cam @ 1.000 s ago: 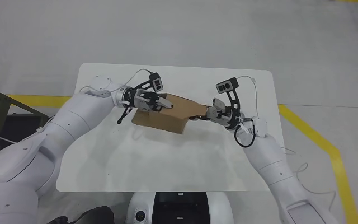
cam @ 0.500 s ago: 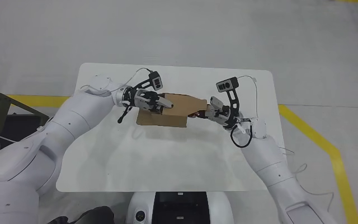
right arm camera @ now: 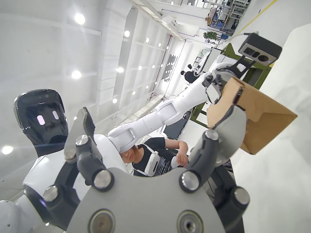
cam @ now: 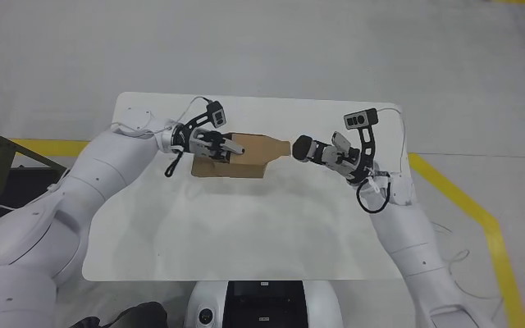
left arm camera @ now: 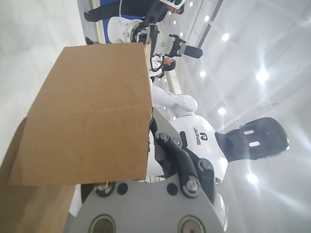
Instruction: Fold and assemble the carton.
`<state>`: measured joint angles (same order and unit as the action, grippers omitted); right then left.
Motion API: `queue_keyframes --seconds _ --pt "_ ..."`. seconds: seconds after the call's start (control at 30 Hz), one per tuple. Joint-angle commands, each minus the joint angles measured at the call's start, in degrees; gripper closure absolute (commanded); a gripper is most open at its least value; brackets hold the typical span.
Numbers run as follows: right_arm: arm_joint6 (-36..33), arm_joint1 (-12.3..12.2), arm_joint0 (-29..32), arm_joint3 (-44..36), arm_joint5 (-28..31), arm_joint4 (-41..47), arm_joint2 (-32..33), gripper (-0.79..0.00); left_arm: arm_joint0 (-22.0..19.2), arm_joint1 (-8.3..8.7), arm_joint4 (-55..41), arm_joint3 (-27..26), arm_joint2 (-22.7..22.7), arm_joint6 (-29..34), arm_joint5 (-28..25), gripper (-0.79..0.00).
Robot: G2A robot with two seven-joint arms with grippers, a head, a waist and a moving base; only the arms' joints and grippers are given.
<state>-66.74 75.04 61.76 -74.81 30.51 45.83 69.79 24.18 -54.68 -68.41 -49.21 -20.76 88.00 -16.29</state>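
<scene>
The brown cardboard carton [cam: 250,152] is held half-folded above the white table [cam: 246,238], a pointed flap [cam: 281,146] sticking out toward the right arm. My left gripper [cam: 225,147] is at its left end, shut on a carton wall [left arm camera: 85,122]; one dark finger [left arm camera: 181,156] presses the wall's outer side and the other is hidden behind the cardboard. My right gripper [cam: 301,148] hovers just off the flap tip, apart from it. In the right wrist view this gripper [right arm camera: 155,124] stands open with nothing between its fingers, and the carton [right arm camera: 264,120] sits beyond one finger [right arm camera: 228,127].
Bare table surface spreads in front of the carton and toward the near edge [cam: 246,277]. The table's far edge [cam: 262,98] lies close behind the arms. Grey floor with a yellow line [cam: 459,189] surrounds the table.
My right gripper has drawn back to the right from the carton's right end. The carton has swung level and shifted slightly left and away with the left gripper.
</scene>
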Motion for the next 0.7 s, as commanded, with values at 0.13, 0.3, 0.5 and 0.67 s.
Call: queue_keyframes --seconds 0.13,0.3,0.5,0.67 --pt "0.9 -0.3 1.1 -4.0 -1.4 -2.4 0.1 -0.785 -0.2 -1.03 4.6 1.2 -1.2 0.0 0.0 0.0" --pt "2.9 0.0 0.1 -3.3 -2.6 -6.4 -2.1 -0.785 0.2 -1.83 5.8 0.6 -2.4 0.0 0.0 0.0" --pt "5.4 0.0 -0.6 -1.9 -3.6 -9.7 -3.1 -0.785 0.9 -1.93 4.9 -1.0 -4.0 0.0 0.0 0.0" --pt "6.3 0.0 -0.5 -1.8 -3.9 -11.0 -3.4 -0.785 1.8 -1.5 3.2 -2.6 -4.5 0.0 0.0 0.0"
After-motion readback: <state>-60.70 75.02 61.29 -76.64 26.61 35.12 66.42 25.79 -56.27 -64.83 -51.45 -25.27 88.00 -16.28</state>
